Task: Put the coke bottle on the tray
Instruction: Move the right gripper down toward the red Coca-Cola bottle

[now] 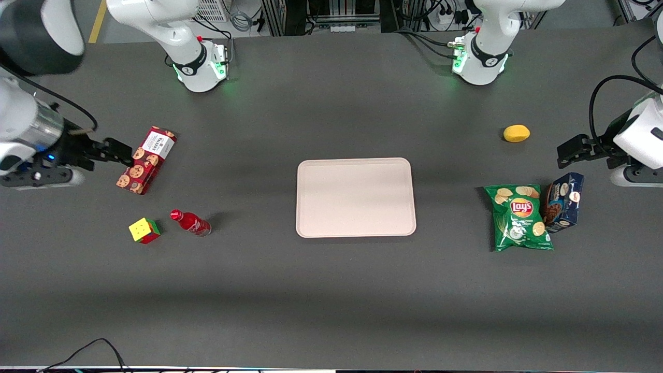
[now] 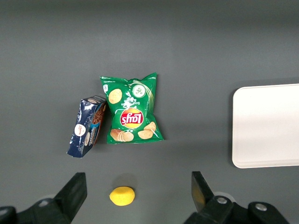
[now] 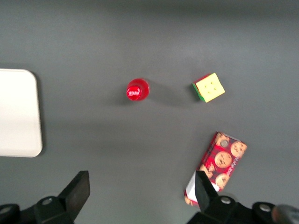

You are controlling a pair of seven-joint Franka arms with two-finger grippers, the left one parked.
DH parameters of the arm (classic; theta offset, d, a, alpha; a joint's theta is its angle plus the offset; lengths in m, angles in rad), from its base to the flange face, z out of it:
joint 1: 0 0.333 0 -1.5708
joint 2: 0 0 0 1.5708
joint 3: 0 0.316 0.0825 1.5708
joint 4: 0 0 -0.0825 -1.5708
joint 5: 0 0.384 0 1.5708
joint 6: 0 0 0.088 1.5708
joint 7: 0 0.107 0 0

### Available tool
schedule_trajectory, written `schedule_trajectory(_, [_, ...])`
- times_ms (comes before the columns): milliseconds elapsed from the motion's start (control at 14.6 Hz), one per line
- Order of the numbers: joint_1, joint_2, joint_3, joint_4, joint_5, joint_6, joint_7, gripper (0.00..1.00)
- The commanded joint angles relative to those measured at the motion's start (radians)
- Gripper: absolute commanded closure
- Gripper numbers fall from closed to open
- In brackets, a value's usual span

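Observation:
The coke bottle point(image 1: 190, 223) is a small red bottle with a red cap, standing upright on the dark table beside the colour cube point(image 1: 144, 230). The right wrist view shows it from above point(image 3: 138, 89). The pinkish-cream tray point(image 1: 355, 197) lies flat in the middle of the table with nothing on it; its corner shows in the right wrist view point(image 3: 18, 112). My right gripper point(image 1: 120, 151) hovers high above the table at the working arm's end, near the red cookie box, farther from the front camera than the bottle. It is open and empty point(image 3: 142, 186).
A long red cookie box point(image 1: 146, 159) lies just under the gripper point(image 3: 217, 168). The colour cube also shows in the right wrist view point(image 3: 209, 87). Toward the parked arm's end lie a yellow lemon point(image 1: 516, 133), a green Lay's bag point(image 1: 519, 217) and a blue cookie box point(image 1: 564, 202).

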Motion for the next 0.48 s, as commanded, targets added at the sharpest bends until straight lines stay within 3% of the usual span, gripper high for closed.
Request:
schedule_trajectory(0, [-0.002, -0.074, -0.002, -0.229, 0.02, 0.211, -0.03, 0.0])
schedule_trajectory(411, [0.0, -0.049, 0.003, -0.438, 0.02, 0.555, -0.052, 0.0])
